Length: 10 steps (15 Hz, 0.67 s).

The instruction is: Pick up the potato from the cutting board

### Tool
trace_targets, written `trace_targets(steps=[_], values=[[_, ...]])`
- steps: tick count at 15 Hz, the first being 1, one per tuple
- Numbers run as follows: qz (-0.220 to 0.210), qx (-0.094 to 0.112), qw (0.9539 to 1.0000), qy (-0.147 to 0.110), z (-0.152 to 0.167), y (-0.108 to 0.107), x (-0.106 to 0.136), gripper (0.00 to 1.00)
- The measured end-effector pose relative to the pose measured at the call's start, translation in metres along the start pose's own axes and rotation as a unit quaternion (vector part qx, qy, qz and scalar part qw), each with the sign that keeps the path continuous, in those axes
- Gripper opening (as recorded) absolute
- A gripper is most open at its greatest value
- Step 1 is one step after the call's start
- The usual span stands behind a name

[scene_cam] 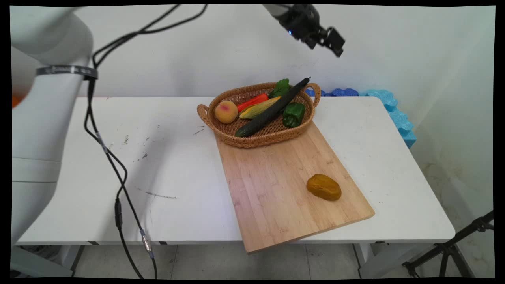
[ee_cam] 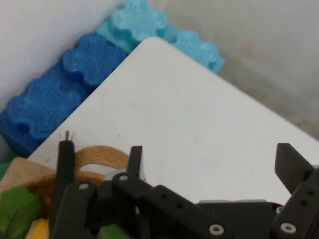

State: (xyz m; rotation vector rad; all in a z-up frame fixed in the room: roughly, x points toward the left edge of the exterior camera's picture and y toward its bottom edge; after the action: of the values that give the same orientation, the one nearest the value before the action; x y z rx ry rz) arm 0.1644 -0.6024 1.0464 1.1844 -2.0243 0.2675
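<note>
Pincer: my gripper [scene_cam: 330,41] hangs high above the table's far right, up near the wall, with its fingers [ee_cam: 290,162] spread wide and nothing between them.
Nearest thing: the wicker basket [scene_cam: 252,139] below me, at the far end of the cutting board; one of its handles [ee_cam: 102,152] shows just past my linkage in the hand view.
Basket contents: a long dark cucumber [scene_cam: 272,109] lying slantwise with its tip over the far rim, a peach [scene_cam: 225,111] at the left end, a green pepper [scene_cam: 293,114] at the right, an ear of corn [scene_cam: 258,109] and a red vegetable [scene_cam: 252,101] between them, and a leafy green [scene_cam: 280,87] at the far side.
Board: the wooden cutting board [scene_cam: 276,185] runs from the basket to the near edge of the table, its near corner jutting past it.
On the board: a brown potato [scene_cam: 324,187] toward the near right, well apart from the basket.
Table: white tabletop [scene_cam: 158,165], scuffed on the left half.
Beyond: blue foam pieces [scene_cam: 388,104] along the far right edge, against the wall.
</note>
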Motion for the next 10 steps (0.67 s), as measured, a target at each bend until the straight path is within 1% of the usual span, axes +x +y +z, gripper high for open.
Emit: trace_targets(steps=[2, 3, 4, 5, 6, 7, 8, 10], values=[[-0.004, -0.013, 0.9998, 0.016, -0.025, 0.009, 0.001, 1.0], [-0.005, -0.029, 0.9993, 0.025, -0.038, 0.017, 0.001, 1.0], [0.001, -0.057, 0.9977, 0.036, -0.055, 0.032, -0.002, 1.0], [0.006, -0.077, 0.9962, 0.041, -0.065, 0.045, -0.005, 1.0], [0.012, -0.089, 0.995, 0.044, -0.072, 0.054, -0.008, 1.0], [0.023, -0.106, 0.993, 0.047, -0.082, 0.069, -0.013, 1.0], [0.03, -0.115, 0.9917, 0.048, -0.088, 0.078, -0.017, 1.0], [0.053, -0.134, 0.9886, 0.042, -0.098, 0.102, -0.038, 1.0]])
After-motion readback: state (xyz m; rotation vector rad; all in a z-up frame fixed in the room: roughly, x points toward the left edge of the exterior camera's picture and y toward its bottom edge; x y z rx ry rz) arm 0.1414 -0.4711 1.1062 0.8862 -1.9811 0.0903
